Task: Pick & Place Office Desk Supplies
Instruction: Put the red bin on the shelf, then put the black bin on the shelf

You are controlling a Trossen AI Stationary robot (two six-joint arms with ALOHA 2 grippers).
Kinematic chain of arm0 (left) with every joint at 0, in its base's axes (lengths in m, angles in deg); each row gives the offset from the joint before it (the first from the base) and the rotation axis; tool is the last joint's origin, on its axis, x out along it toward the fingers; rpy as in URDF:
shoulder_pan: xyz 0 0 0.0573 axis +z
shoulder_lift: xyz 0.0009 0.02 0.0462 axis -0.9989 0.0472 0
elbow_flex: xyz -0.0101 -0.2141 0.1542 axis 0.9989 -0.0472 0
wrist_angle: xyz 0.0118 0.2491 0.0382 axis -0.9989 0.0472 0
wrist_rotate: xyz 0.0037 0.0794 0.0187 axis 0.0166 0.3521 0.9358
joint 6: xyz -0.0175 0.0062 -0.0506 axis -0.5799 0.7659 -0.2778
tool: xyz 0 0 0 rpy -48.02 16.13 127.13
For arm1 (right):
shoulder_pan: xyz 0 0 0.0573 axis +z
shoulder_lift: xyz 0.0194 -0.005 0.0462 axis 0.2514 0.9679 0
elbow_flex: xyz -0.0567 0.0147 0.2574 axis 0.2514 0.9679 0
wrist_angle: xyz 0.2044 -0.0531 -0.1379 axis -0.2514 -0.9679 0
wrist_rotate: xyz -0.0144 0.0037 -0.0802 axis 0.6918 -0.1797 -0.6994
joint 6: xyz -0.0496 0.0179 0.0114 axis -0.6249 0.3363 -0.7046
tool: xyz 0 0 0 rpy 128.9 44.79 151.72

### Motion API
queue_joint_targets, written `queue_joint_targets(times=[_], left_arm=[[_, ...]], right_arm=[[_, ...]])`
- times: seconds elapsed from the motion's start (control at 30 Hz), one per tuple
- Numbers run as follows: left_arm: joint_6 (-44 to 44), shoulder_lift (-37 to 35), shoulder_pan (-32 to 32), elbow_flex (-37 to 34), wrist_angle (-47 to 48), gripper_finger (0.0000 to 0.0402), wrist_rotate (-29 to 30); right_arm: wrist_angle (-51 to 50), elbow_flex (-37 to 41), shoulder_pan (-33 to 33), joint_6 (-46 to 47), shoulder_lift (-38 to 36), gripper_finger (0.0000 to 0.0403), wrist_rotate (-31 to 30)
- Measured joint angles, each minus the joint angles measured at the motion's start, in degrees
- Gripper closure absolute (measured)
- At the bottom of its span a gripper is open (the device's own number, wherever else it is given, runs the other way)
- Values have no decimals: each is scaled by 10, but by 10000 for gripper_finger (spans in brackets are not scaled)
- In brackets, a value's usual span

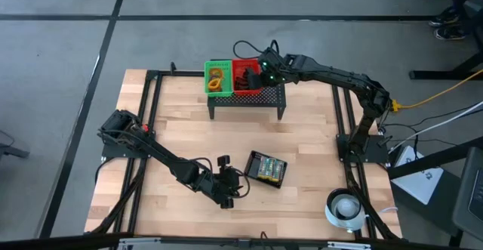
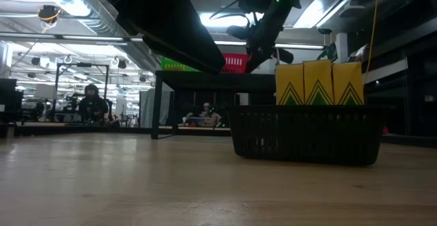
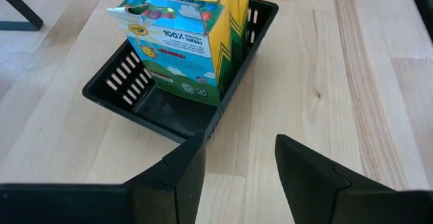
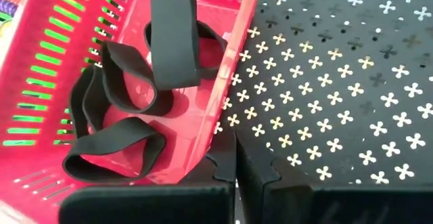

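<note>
A black basket [image 1: 268,168] holding printed crayon packets [image 3: 186,34] stands on the table near the middle. My left gripper [image 3: 240,160] is open and hovers low just left of the basket [image 3: 169,112], touching nothing. On the far black mesh stand [image 1: 260,99] sit a green basket [image 1: 217,78] with orange and yellow loops and a red basket [image 4: 128,21] with several black bands [image 4: 169,41] lying in it. My right gripper [image 4: 235,160] is shut above the stand, at the red basket's right wall. My right gripper points down over the mesh stand's top, its shut fingers [image 4: 220,156] right beside the red basket's right wall [image 4: 226,95]. Whether a finger touches that wall, I cannot tell. Nothing shows between the fingers.
A round white object [image 1: 343,207] sits at the table's near right corner. A black frame [image 1: 147,114] runs along the table's sides. Bare wood lies between the stand and the black basket. In the low view, people sit at desks [image 2: 92,103] far behind the table.
</note>
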Motion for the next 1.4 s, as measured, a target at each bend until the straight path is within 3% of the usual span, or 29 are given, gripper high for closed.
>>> queue_joint_targets(times=[0.13,0.33,0.53,0.7,0.83,0.97,1.23,1.4], left_arm=[[1,0,0,0,0,226,1],[15,0,2,0,-1,226,4],[32,0,18,0,-31,226,2],[71,0,46,0,-64,226,-26],[151,0,55,0,-111,226,-31],[222,-16,39,0,-133,226,-24],[204,-80,-35,-23,-35,226,88],[186,-134,-39,-159,-223,226,40]], right_arm=[[-13,0,0,-16,-3,403,-32],[-120,0,-15,-33,-43,403,-120],[-234,0,-17,-33,-109,403,-260],[-252,0,37,-60,-173,403,-340],[-264,0,103,-71,-217,403,-394],[-271,6,175,-95,-241,403,-415],[-242,145,273,-48,-311,403,-459],[-43,293,332,-72,-373,403,-438]])
